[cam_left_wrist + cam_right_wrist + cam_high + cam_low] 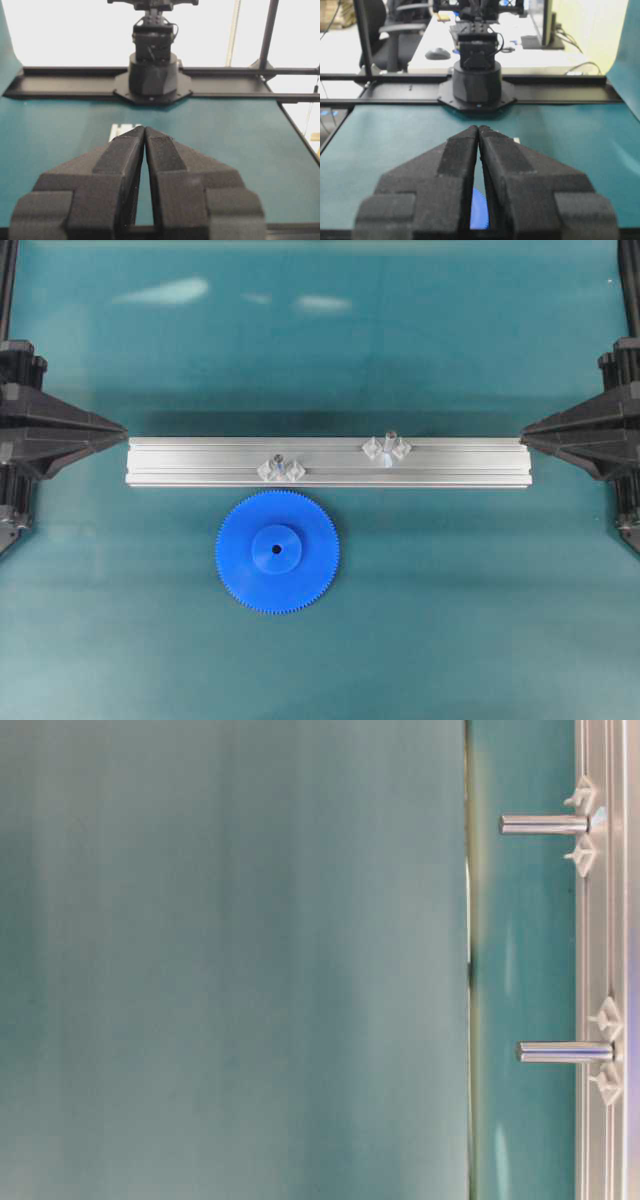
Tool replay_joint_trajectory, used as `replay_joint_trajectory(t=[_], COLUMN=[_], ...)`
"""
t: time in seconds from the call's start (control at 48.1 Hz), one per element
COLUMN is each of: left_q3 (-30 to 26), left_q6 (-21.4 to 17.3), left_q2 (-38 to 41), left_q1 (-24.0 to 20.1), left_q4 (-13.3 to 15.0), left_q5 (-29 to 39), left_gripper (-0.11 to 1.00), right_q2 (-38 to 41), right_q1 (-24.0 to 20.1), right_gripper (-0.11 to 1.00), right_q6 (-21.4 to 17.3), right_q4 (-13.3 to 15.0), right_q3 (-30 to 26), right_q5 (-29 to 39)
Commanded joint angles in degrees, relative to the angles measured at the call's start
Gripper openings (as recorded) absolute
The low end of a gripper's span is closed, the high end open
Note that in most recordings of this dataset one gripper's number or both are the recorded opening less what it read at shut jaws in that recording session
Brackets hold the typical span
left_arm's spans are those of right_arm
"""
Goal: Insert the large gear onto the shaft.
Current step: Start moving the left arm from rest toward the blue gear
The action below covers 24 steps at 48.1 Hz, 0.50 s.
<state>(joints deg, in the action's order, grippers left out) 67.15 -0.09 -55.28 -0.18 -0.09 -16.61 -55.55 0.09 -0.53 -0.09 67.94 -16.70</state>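
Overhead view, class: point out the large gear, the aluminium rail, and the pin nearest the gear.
large gear [277,551]: overhead view, on its raised centre hub.
aluminium rail [200,461]: overhead view, on its bare top face.
pin nearest the gear [281,460]: overhead view, on its top end.

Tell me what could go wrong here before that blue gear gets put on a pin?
1. Two look-alike pins stand on the rail; the gear could end up on the wrong one.
2. The gear lies flat on the table, so shut end effectors may struggle to get under its thin toothed edge.
3. Its centre hole is small; a slight tilt or offset could jam it on the pin.
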Motion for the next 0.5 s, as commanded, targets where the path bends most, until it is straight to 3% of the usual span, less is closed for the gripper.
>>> replay_joint_trajectory(t=[0.0,0.083,0.146,0.27,0.478], left_q3=[-0.9,-1.3,-1.9,-2.5,-3.1], left_q6=[1.0,2.0,2.7,3.2,3.5], left_q2=[0.3,0.4,0.6,1.3,4.1], left_q1=[0.4,0.5,0.5,0.5,1.3], left_q4=[-0.7,-0.8,-0.7,-0.9,-0.9], left_q5=[-0.8,-0.6,-0.5,0.3,3.6], left_gripper=[0.11,0.05,0.01,0.0,0.0], right_q2=[0.8,0.8,0.7,0.7,0.8], right_q1=[0.2,0.2,0.2,0.2,0.4], right_gripper=[0.16,0.19,0.1,0.03,0.03], right_q6=[0.4,-0.4,-1.1,-2.4,-3.0], right_q4=[-0.1,-0.3,-0.4,-0.4,-0.9], right_q3=[-0.7,0.4,0.8,1.1,1.3], right_q5=[-0.4,-0.1,0.4,1.1,7.4])
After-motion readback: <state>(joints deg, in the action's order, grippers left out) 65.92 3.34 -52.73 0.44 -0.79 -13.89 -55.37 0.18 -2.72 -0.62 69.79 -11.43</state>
